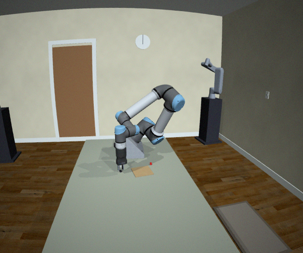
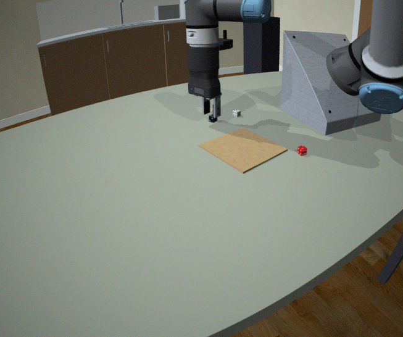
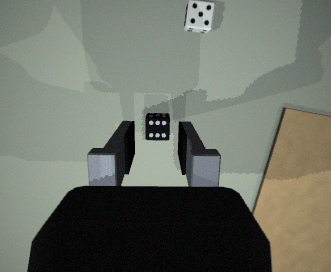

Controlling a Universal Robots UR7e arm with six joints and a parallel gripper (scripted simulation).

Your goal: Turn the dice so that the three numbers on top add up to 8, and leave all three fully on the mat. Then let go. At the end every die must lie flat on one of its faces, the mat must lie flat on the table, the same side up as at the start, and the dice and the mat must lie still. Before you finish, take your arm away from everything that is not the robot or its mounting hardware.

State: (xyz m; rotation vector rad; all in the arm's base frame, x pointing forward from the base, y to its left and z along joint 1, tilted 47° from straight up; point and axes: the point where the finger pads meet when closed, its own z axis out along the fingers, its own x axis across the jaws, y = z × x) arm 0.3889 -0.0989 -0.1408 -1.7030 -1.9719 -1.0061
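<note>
The black die is on the table to the left of the mat, showing six on top in the wrist view. My gripper points down around it, partly open, with a gap on each side of the die. The white die lies on the table behind the black one, five on top. The red die lies on the table just off the mat's right corner; its top number is too small to read surely. The tan mat lies flat with no die on it.
The grey wedge-shaped arm base stands on the table behind the mat. The arm's shadows fall across the back of the table and part of the mat. The white die is close to the gripper, on the side towards the base.
</note>
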